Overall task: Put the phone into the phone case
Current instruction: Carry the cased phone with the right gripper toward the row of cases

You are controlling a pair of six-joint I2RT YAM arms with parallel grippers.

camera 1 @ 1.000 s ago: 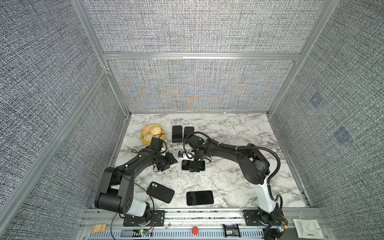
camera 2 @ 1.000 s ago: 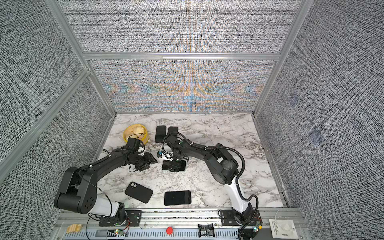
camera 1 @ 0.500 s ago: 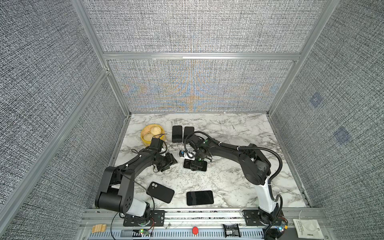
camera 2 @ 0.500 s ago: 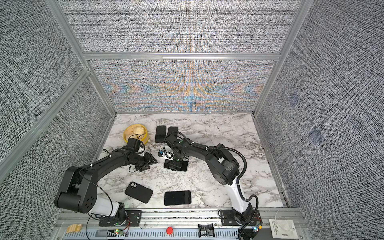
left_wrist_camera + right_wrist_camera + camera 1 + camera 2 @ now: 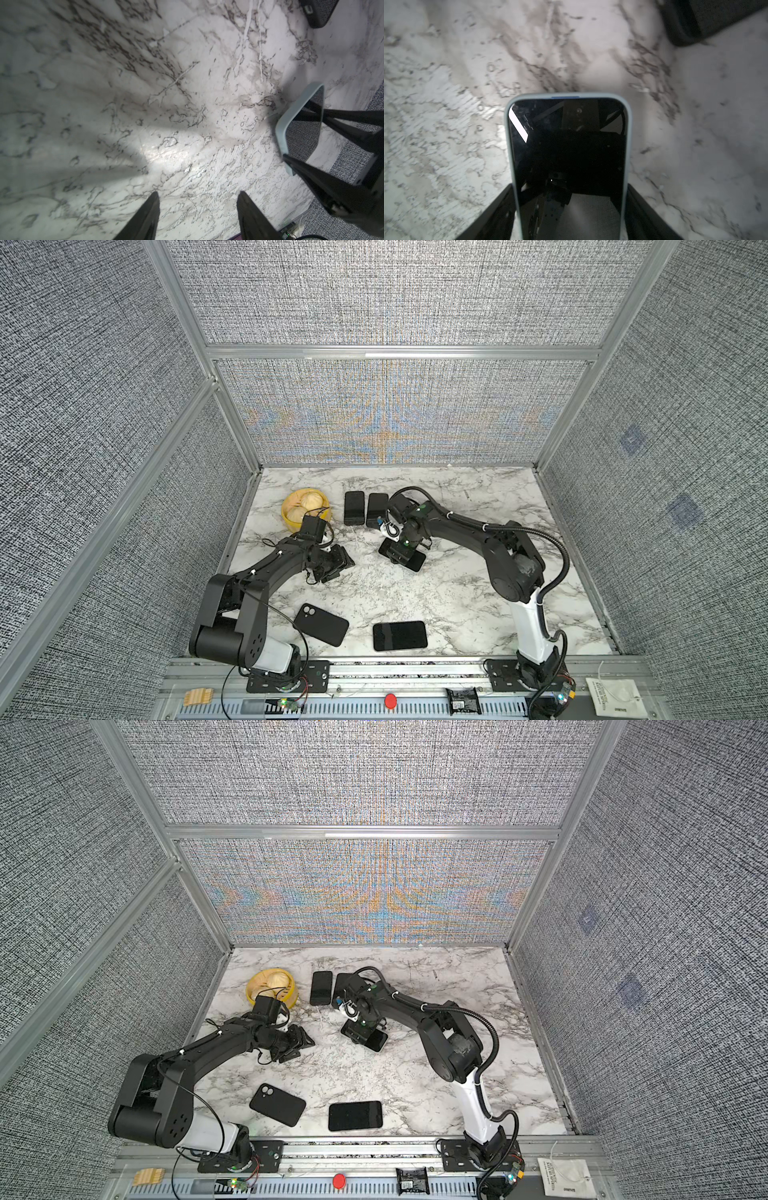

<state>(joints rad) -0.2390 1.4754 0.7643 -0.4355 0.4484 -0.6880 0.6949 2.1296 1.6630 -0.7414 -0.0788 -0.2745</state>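
right jaws clamp phone long edges; left jaws parted above open marble.

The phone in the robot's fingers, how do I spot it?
In the middle of the marble table, the right gripper reaches down. The phone sits between its fingers. Its pale blue rim sets it apart from the black phone case and black phone nearer the front.

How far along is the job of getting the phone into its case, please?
Done: the phone seems to be in its pale blue case already. In hand: the right gripper clamps the phone by its sides; the left gripper is open and empty. Left: carry the phone toward the back and set it down.
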